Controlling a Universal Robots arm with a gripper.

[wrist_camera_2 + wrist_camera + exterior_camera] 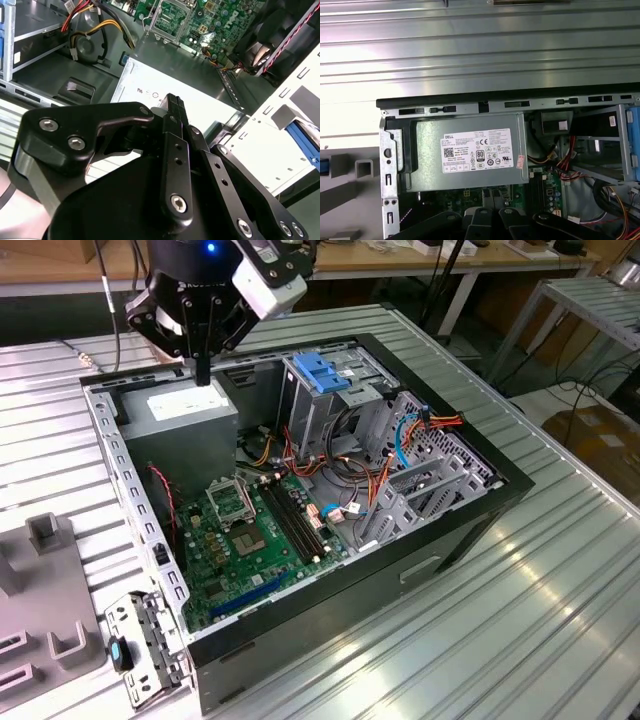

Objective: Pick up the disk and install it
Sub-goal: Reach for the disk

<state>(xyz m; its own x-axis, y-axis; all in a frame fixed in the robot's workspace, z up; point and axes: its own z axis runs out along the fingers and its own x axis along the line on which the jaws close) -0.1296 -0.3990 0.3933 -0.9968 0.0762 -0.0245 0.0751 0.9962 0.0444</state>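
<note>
My black gripper (203, 375) hangs over the back left corner of the open computer case (300, 490). It sits just above the grey power-supply box (190, 410) with the white sticker (479, 150). Its fingers (175, 102) are pressed together and shut, with nothing between them. I cannot tell whether the disk is in view. In the second wrist view a grey part with a blue edge (304, 137) lies past the case's back wall; I cannot tell what it is.
A drive cage with a blue latch plate (322, 372) stands at the back of the case beside orange and blue cables (400, 455). The green motherboard (250, 540) lies low inside. Grey fixtures (45, 580) and a metal bracket with a blue clip (135, 645) sit on the ribbed table on the exterior view's left.
</note>
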